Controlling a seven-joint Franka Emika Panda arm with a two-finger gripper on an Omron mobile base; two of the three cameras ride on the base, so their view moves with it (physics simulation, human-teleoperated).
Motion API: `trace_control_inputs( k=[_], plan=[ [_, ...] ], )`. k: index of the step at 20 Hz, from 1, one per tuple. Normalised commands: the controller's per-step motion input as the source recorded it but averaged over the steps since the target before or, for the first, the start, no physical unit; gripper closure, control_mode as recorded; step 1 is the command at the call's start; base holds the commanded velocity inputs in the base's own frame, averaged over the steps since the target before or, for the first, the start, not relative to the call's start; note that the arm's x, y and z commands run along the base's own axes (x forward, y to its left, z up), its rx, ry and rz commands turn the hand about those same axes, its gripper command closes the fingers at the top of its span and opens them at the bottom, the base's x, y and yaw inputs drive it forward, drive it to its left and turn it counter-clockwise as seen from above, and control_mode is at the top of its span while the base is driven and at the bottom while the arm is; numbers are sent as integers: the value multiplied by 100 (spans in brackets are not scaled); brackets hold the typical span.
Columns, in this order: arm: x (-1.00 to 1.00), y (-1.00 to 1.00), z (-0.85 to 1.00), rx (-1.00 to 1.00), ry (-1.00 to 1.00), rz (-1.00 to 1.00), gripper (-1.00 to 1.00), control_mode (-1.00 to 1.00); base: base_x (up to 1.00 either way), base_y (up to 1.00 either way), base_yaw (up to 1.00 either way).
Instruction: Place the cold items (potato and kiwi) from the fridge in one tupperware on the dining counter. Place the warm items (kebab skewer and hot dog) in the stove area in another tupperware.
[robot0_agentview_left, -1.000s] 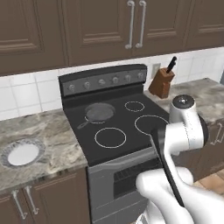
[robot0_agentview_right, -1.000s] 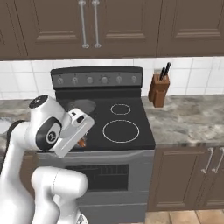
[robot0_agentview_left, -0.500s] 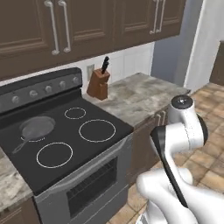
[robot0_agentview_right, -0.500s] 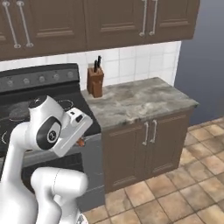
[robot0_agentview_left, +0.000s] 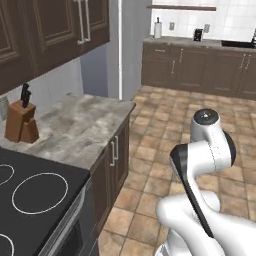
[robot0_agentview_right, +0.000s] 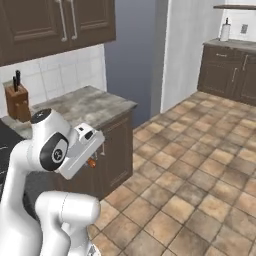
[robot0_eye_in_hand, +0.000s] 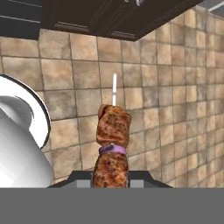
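My pincer (robot0_eye_in_hand: 111, 181) is clamped tight on the kebab skewer (robot0_eye_in_hand: 112, 146). In the hand view the meat sticks up from between my tips: brown chunks w/ a purple bit in the middle, and a thin white stick poking out past the top. The skewer hangs over the brown floor tiles (robot0_eye_in_hand: 175, 87), not touching them. Dark cabinet fronts run along the top of that view.

In the right base view my hand (robot0_agentview_right: 82, 150) points down and fwd, in front of the dark cabinet door (robot0_agentview_right: 117, 150), and a small brown-orange bit of the kebab shows just under it. My white arm (robot0_agentview_left: 207, 150) is folded up close to my body in the left base view.

Next to me is the grey stone counter (robot0_agentview_left: 80, 127). A wooden knife block (robot0_agentview_left: 20, 122) w/ black handles stands on it near the wall. The black stove (robot0_agentview_left: 30, 195) w/ white ring marks sits right beside the counter.

Further off the tiled floor runs to more dark cabinets (robot0_agentview_left: 200, 67) by the far wall, w/ a white paper towel roll on top. I can't see any tupperware box from here
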Motion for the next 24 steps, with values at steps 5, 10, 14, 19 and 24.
trace_control_inputs(
  k=[5, 10, 14, 19, 24],
  plan=[
    [0, 0, 0, 0, 0, 0, 100, 100, 92, -32, -61],
    [0, 0, 0, 0, 0, 0, 100, 100, 100, -14, -50],
    [0, 0, 0, 0, 0, 0, 100, 100, 100, -6, -39],
    [0, 0, 0, 0, 0, 0, 100, 100, 100, -7, -44],
    [0, 0, 0, 0, 0, 0, 100, 100, 100, -2, -61]
  ],
)
